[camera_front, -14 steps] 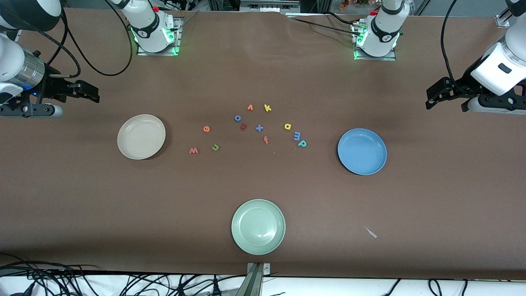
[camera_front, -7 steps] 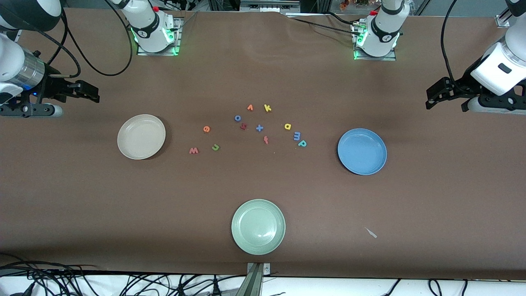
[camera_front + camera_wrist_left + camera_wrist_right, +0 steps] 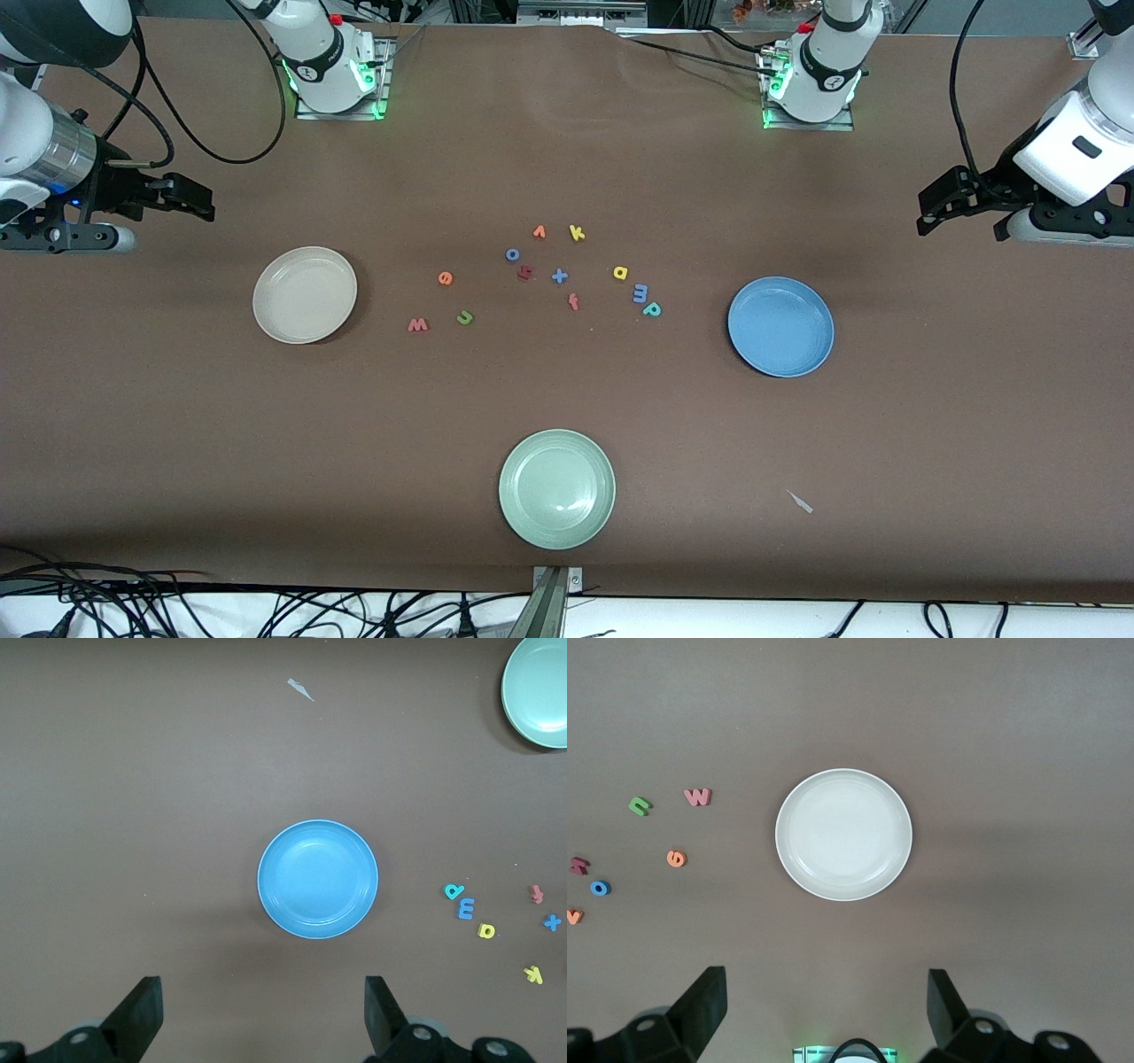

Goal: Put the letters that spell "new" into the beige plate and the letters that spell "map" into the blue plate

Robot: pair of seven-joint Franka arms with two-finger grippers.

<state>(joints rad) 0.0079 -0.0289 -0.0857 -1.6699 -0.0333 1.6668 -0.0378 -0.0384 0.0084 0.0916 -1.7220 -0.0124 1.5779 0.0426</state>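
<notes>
We see the left gripper (image 3: 927,211) and right gripper (image 3: 205,202), jaws apart and empty, waiting over bare table (image 3: 567,399) at its ends. The blue plate (image 3: 780,326) and beige plate (image 3: 305,294) flank the scattered letters: "w" (image 3: 417,325), "n" (image 3: 465,316), "e" (image 3: 446,278); "m" (image 3: 640,292), "a" (image 3: 620,273), "p" (image 3: 652,309).

The left gripper (image 3: 961,213) hangs in the air over the table (image 3: 567,399) at the left arm's end, fingers (image 3: 142,1010) spread wide and holding nothing; its white wrist slopes down from the table's edge. The right gripper (image 3: 182,199) hangs over the table at the right arm's end, fingers (image 3: 704,1005) likewise spread wide and empty. Both arms wait.
</notes>
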